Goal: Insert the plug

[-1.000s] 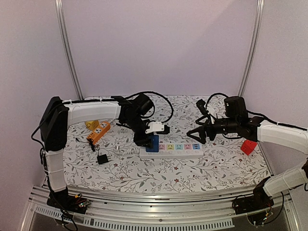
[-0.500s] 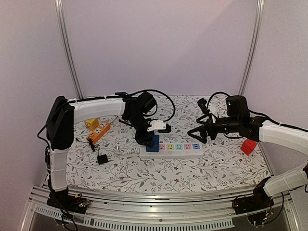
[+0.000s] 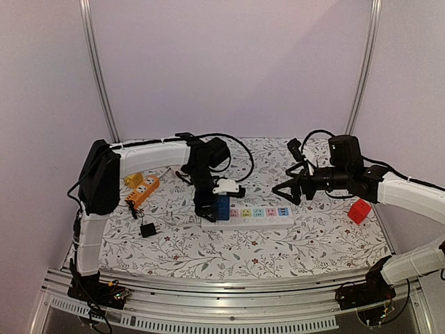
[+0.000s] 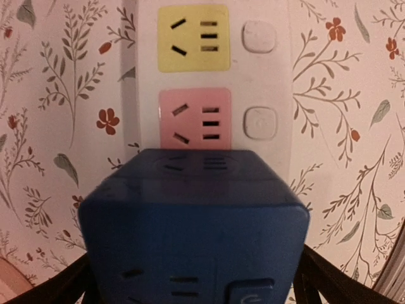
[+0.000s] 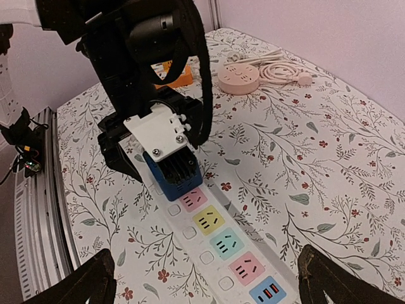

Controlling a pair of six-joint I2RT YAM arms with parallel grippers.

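Plug, a blue cube, stands on the left end of the power strip, apparently seated. Left jaws flank it; pinching or clear, I cannot tell. Right jaws hang spread, well right, leaving room.

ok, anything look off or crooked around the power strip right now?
Nothing stands out. The blue cube adapter sits square on the end of the white power strip, beside the pink outlet, no visible tilt. The left gripper is around it; whether it's pinching or clear, I can't tell.
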